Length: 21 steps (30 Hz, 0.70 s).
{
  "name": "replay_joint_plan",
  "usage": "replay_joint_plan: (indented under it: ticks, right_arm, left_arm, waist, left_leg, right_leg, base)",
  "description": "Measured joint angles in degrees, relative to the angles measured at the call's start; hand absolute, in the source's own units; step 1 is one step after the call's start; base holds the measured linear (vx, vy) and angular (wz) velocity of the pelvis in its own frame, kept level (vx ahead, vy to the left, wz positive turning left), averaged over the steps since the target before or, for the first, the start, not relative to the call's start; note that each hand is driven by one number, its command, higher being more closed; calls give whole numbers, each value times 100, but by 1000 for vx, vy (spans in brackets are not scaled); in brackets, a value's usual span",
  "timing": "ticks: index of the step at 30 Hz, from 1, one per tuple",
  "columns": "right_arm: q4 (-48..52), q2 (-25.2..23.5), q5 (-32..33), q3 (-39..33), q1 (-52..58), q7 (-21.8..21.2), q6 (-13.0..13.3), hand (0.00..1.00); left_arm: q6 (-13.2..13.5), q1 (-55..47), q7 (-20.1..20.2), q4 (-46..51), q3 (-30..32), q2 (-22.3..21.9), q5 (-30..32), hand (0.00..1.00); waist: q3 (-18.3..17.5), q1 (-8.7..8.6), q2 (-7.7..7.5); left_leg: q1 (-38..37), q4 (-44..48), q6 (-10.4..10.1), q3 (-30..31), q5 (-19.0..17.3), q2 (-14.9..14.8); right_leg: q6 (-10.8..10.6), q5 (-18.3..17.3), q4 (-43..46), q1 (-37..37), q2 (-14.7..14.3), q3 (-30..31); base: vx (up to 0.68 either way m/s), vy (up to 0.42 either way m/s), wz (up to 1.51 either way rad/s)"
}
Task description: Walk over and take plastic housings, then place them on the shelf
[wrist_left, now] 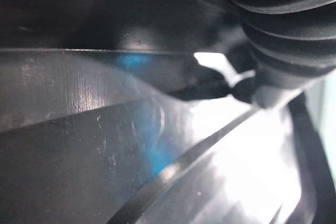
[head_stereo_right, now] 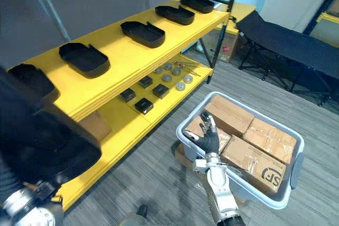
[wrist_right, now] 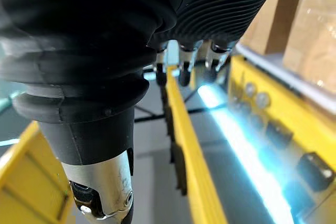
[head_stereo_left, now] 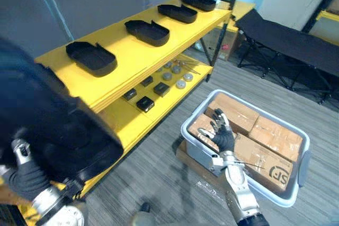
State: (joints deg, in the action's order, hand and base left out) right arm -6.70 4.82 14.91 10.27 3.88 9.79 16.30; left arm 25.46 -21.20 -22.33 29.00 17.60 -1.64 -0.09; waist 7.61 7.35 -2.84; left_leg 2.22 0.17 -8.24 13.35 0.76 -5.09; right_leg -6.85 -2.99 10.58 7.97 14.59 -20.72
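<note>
A large black plastic housing (head_stereo_left: pixel 50 125) is held up close at the lower left, in front of the near end of the yellow shelf (head_stereo_left: pixel 130 51). My left hand (head_stereo_left: pixel 24 175) is shut on its lower edge, thumb against the rim, and the same housing (wrist_left: pixel 105 129) shows very close in the left wrist view. Several more black housings (head_stereo_left: pixel 91 56) lie in a row on the shelf's top board, open side up. My right hand (head_stereo_left: pixel 222 133) hangs open with fingers spread over a grey bin, holding nothing.
The grey bin (head_stereo_left: pixel 186 130) with cardboard boxes (head_stereo_left: pixel 270 136) stands on the floor at the right. The lower shelf board (head_stereo_left: pixel 122 117) carries small black boxes (head_stereo_left: pixel 145 103) and silver discs (head_stereo_left: pixel 180 83). A black folding cot (head_stereo_left: pixel 296 41) stands at the back right.
</note>
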Motion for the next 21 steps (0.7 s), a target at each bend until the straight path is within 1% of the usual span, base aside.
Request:
replay_joint_plan:
  ticks: [1, 3, 4, 5, 6, 7, 8, 9, 10, 11, 12, 13, 14, 15, 16, 17, 18, 19, 20, 21]
  right_arm:
    - [0, 16, -5, -26, -14, -199, 2, 0]
    - [22, 59, -7, -69, -25, -448, 23, 0]
    - [45, 86, -9, -94, -14, -506, 23, 0]
    - [87, 177, -22, -138, -2, -557, 23, 0]
    - [110, 249, -117, -226, 3, -590, 22, 0]
    - [122, 241, -161, -289, 24, -593, 21, 0]
    - [179, 207, -231, -496, 111, -570, 18, 0]
    - [310, 206, -229, -793, 263, -495, 12, 0]
    - [374, 203, -224, -913, 340, -454, 7, 0]
    - [514, 250, -225, -1094, 517, -410, 11, 0]
    - [592, 310, -224, -1172, 625, -340, 27, 0]
    - [606, 414, -224, -1250, 655, -328, 89, 0]
    - [605, 508, -225, -1255, 594, -326, 137, 0]
    - [580, 510, -225, -1232, 518, -331, 222, 0]
    - [536, 466, -225, -1227, 461, -331, 284, 0]
    - [491, 399, -224, -1224, 443, -330, 318, 0]
    - [403, 269, -231, -1155, 421, -330, 378, 0]
    - [371, 176, -236, -1097, 401, -325, 392, 0]
    - [369, 117, -245, -1066, 399, -318, 398, 0]
    - [362, -29, -278, -986, 387, -247, 408, 0]
  left_arm:
    - [-37, -16, 55, -115, -4, 111, 8, 100]
    - [-138, -169, 101, -170, -45, 91, 13, 100]
    - [-180, -220, 132, -171, -58, 85, 8, 100]
    - [-217, -269, 242, -210, -92, 83, 1, 100]
    - [-214, -294, 367, -214, -91, 86, -5, 100]
    - [-213, -299, 446, -215, -96, 96, -8, 100]
    - [-202, -235, 645, -231, -188, 113, -7, 100]
    - [-143, -58, 939, -341, -351, 119, -6, 100]
    - [-123, 6, 1073, -404, -424, 142, -2, 100]
    - [-73, 51, 1257, -543, -612, 189, -5, 100]
    - [-53, 39, 1341, -662, -800, 200, -2, 100]
    - [-54, 26, 1365, -731, -984, 211, 0, 100]
    - [-55, 20, 1356, -724, -1130, 249, 2, 100]
    - [-55, 23, 1341, -720, -1190, 289, 5, 100]
    - [-59, 17, 1339, -736, -1218, 294, 7, 100]
    - [-58, -13, 1339, -734, -1216, 308, 6, 100]
    - [-57, -53, 1339, -734, -1191, 353, -3, 100]
    - [-52, -76, 1348, -729, -1140, 359, -1, 100]
    - [-51, -79, 1358, -729, -1109, 363, -2, 100]
    - [-45, -78, 1389, -728, -1053, 379, -1, 100]
  waist:
    - [-4, 13, -93]
    - [-3, 45, -93]
    - [15, 32, -64]
    - [107, -17, 81]
    - [182, -18, 191]
    - [197, -27, 215]
    - [225, -95, 215]
    - [332, -239, 233]
    - [402, -262, 260]
    - [431, -378, 300]
    - [451, -449, 334]
    - [446, -462, 448]
    - [484, -427, 536]
    - [508, -426, 603]
    - [552, -442, 688]
    - [574, -438, 686]
    - [607, -391, 627]
    - [620, -295, 619]
    - [630, -277, 602]
    - [676, -263, 417]
  left_leg:
    - [7, 9, -39, 53, 23, 27]
    - [32, 67, -49, 103, 29, 24]
    - [72, 109, -51, 184, 30, 35]
    - [147, 211, -75, 345, 44, 48]
    - [210, 260, -124, 319, 98, 49]
    - [283, 276, -89, 252, 167, 76]
    - [490, 313, 190, -236, 394, 130]
    - [611, 244, 1193, -1185, 372, 86]
    - [635, 230, 1488, -1661, 315, -40]
    - [708, 251, 1645, -2529, 167, -263]
    - [748, 252, 1514, -2923, 103, -370]
    - [802, 272, 1298, -3058, 86, -389]
    - [838, 323, 1073, -3149, 195, -351]
    - [963, 472, 817, -3140, 375, -306]
    - [1016, 557, 713, -3127, 444, -305]
    - [1026, 573, 691, -3156, 428, -274]
    - [1085, 716, 621, -3190, 346, -214]
    - [1190, 1102, 737, -3181, 322, -209]
    - [1203, 1207, 758, -3156, 398, -184]
    - [1211, 1419, 805, -3194, 272, -45]
  right_leg:
    - [-65, -218, 122, 4, 38, 23]
    - [-104, -368, 143, 48, 22, 1]
    - [-130, -396, 132, 100, 13, -48]
    - [-128, -412, 78, 233, -40, -258]
    - [-95, -480, 38, 354, -77, -428]
    - [-106, -548, 13, 417, -82, -580]
    - [-31, -667, -39, 535, -79, -969]
    - [-25, -681, -23, 691, -97, -1424]
    - [-28, -679, -11, 759, -126, -1611]
    - [-29, -678, 17, 886, -159, -1921]
    - [-26, -681, 53, 942, -139, -2049]
    - [8, -730, 114, 955, -107, -2080]
    - [-58, -946, 216, 942, -37, -2042]
    - [-273, -1166, 244, 932, 38, -1977]
    - [-278, -1244, 285, 907, 78, -1971]
    - [-284, -1281, 305, 889, 132, -1968]
    - [-279, -1295, 306, 841, 296, -1901]
    - [-327, -1318, 381, 773, 372, -1786]
    - [-392, -1334, 416, 793, 385, -1734]
    - [-437, -1351, 460, 855, 565, -1702]
  base:
    - [39, -118, 46]
    - [34, -108, 16]
    - [16, -126, 45]
    - [-25, -113, 66]
    - [-43, -110, 77]
    - [-65, -83, 107]
    - [-71, -74, 173]
    - [-80, -64, 193]
    - [-133, -45, 208]
    - [-154, -14, 165]
    - [-151, 16, 159]
    - [-108, 80, 93]
    - [-98, 79, 53]
    - [-115, 89, 27]
    - [-96, 76, 16]
    - [-69, 128, 4]
    - [-19, 150, -21]
    - [16, 145, -29]
    - [70, 124, -25]
    - [86, 93, -4]
